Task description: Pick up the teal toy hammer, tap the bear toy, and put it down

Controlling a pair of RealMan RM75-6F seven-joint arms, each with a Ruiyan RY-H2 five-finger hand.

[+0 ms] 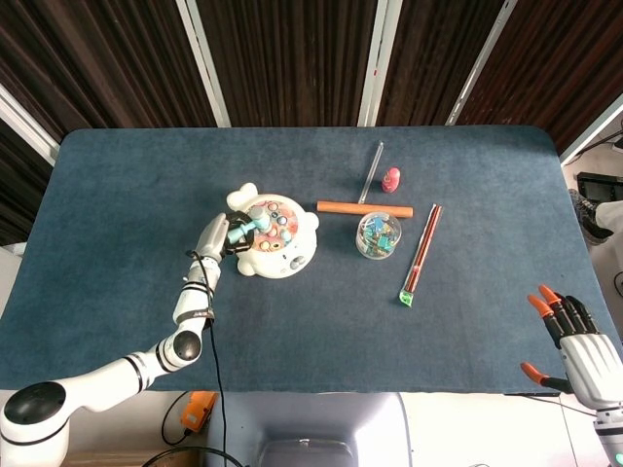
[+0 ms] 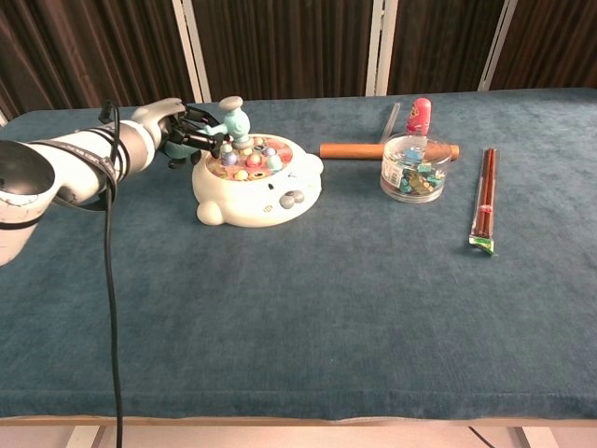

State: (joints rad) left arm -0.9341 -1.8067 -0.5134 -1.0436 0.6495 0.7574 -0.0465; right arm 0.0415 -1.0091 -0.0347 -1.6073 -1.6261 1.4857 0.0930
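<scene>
Left arm extended across table, left hand (image 2: 177,129) with fingers curled closed around a grip. Right hand (image 1: 582,347) at lower right edge, fingers apart, holding nothing.

I see the teal toy hammer (image 2: 231,120) head-up over the bear toy's left edge. The white bear toy (image 2: 256,182) lies flat, coloured pegs on top.

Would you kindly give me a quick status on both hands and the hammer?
Left robot hand holds the teal toy hammer, head over the bear toy. Right robot hand open, off the table's near right corner. Nothing in the way.
</scene>
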